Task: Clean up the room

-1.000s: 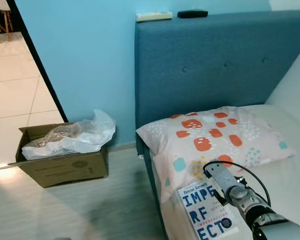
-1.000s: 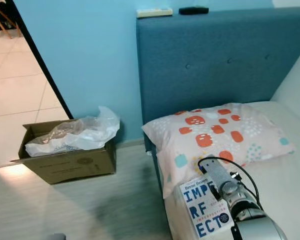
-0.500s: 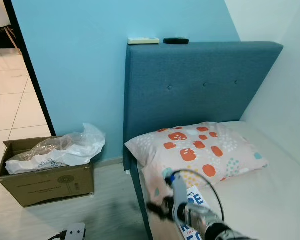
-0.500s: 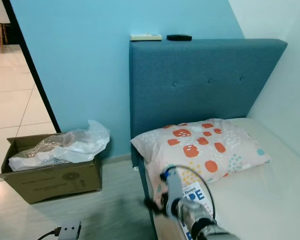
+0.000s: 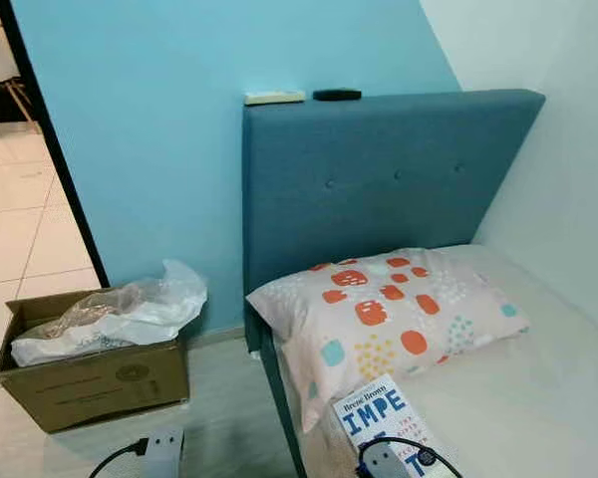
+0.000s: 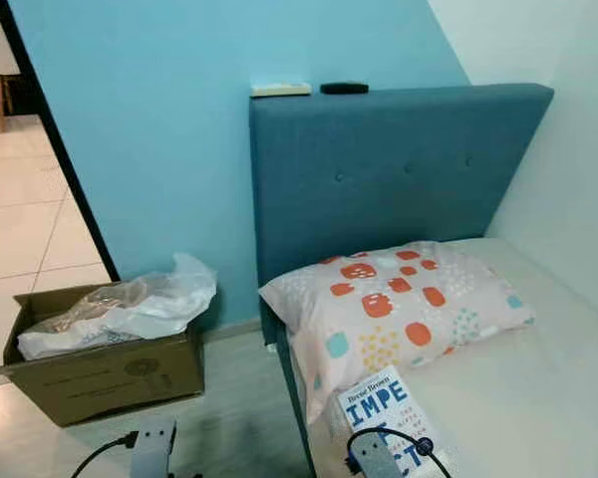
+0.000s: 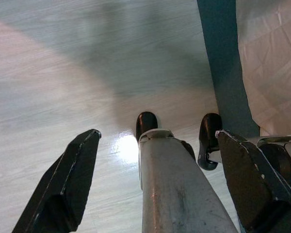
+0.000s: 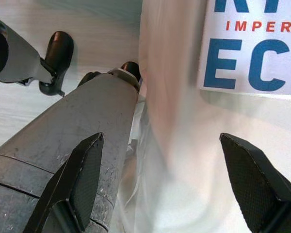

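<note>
Lying on bed: book (image 5: 379,422) on the mattress (image 5: 518,398), just below the patterned pillow (image 5: 384,314).
Right gripper (image 8: 160,184): fingers spread wide, empty, above mattress edge beside the book.
Left gripper (image 7: 155,179): fingers apart, empty, over the floor (image 7: 63,73).

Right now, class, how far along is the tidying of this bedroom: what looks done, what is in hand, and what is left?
Done: little that shows. The pillow lies at the head of the bed.
In hand: nothing. Both the left claw and the right claw are open and empty, the right one beside the book.
Left: the book on the bed, the two remotes on the headboard, and the box of plastic bags on the floor.
</note>
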